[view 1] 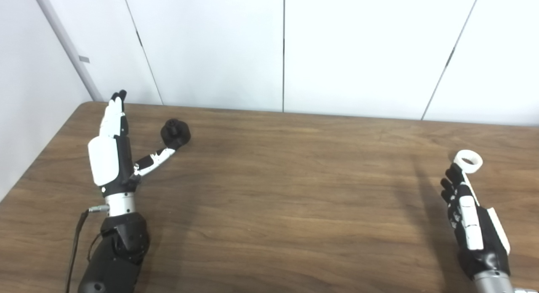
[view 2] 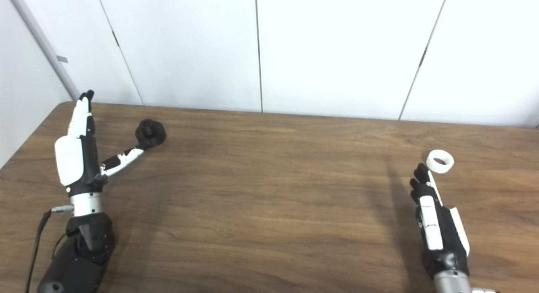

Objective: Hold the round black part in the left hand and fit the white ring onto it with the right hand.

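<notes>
The round black part (view 1: 175,132) lies on the wooden table (view 1: 286,192) at the far left. My left hand (view 1: 113,150) is open, fingers pointing away, its thumb stretched out to the right with the tip right by the black part. The white ring (view 1: 468,161) lies on the table at the right. My right hand (view 1: 471,217) is open just in front of the ring, its fingertips close to it; I cannot tell if they touch. Both hands hold nothing.
White wall panels (view 1: 282,49) stand right behind the table's far edge. The table's left edge (view 1: 38,162) runs close to my left arm. A cable (view 1: 76,238) hangs beside the left wrist.
</notes>
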### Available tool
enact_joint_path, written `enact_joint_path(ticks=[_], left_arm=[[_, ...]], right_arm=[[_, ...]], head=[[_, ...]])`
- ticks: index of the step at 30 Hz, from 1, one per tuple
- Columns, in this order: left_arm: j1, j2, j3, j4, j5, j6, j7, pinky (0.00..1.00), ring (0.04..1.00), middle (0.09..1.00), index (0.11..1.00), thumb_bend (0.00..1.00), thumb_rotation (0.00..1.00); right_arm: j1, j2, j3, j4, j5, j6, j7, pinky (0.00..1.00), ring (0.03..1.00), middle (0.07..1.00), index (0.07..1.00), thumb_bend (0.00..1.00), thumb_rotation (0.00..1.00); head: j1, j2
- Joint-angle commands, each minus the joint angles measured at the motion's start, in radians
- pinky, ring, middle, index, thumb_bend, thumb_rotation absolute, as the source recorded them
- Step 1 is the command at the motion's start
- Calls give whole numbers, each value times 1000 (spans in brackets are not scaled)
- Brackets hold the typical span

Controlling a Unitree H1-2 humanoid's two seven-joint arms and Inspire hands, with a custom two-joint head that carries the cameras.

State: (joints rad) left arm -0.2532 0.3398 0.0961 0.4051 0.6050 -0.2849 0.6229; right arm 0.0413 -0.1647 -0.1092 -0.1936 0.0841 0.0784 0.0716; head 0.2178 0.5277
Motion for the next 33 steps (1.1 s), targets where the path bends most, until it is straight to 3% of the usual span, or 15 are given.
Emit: enact_joint_path(ticks=[1,5,9,12,15,19,24,33], left_arm=[[-12,11,-12,36,-34,30,-53,984,998,1000,1000,945,378],[-62,30,-7,74,-148,66,-197,1000,1000,1000,1000,997,392],[-105,54,3,130,-234,84,-299,1000,1000,1000,1000,1000,437],[-138,79,9,196,-280,86,-344,895,985,1000,1000,1000,476],[-152,95,16,250,-317,59,-361,783,939,1000,1000,1000,504],[-152,93,26,282,-361,24,-370,844,992,1000,1000,1000,503],[-149,90,14,296,-367,-1,-371,830,984,1000,1000,1000,506],[-160,112,-14,294,-361,31,-411,824,968,1000,1000,1000,484]], right_arm=[[-26,-15,-13,-25,25,-28,10,1000,995,1000,1000,217,1000],[-19,-14,-28,-50,40,0,6,1000,1000,1000,1000,188,1000],[-12,-13,-31,-86,26,37,-1,1000,998,1000,1000,191,1000],[-6,-13,-30,-106,24,50,2,1000,1000,1000,1000,196,1000],[-6,-8,-29,-120,26,60,1,1000,1000,1000,1000,182,1000],[-7,-3,-32,-134,32,71,-2,1000,1000,1000,1000,183,1000],[3,-9,-33,-149,37,78,6,1000,1000,1000,1000,137,1000],[6,-12,-28,-170,19,82,7,1000,1000,1000,1000,140,1000]], head=[[19,-6],[67,-16],[74,-17],[78,-18],[88,-18],[98,-19],[114,-20],[113,-17]])
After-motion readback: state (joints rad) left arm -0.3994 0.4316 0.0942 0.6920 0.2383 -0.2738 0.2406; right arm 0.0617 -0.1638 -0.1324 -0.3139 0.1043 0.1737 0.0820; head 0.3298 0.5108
